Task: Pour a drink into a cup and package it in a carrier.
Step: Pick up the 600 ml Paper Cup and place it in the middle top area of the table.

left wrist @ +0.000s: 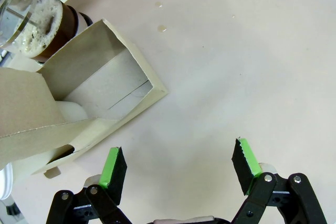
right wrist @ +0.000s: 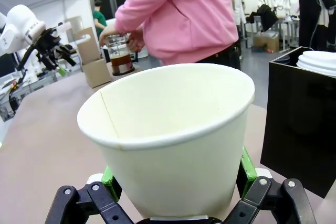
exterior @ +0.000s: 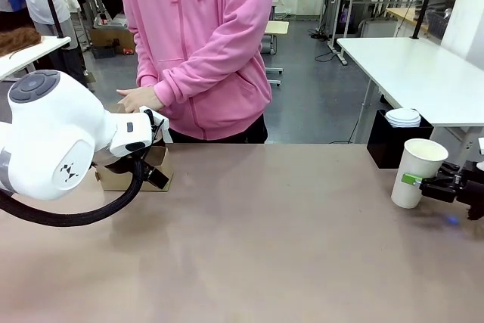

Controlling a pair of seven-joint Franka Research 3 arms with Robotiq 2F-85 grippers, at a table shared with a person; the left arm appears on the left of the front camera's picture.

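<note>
Our right hand clamps the cup low on its wall; it looks empty, light and easily crushed, so we squeeze gently. Our left hand gapes wide over the bench beside the carrier. Farther off, the person holds the jug.

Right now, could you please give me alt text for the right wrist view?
The right gripper is shut on a tall white paper cup, seen from above its open rim. Across the brown table, a person in pink holds a glass jug of brown drink beside a cardboard carrier; a black box stands nearby.
</note>
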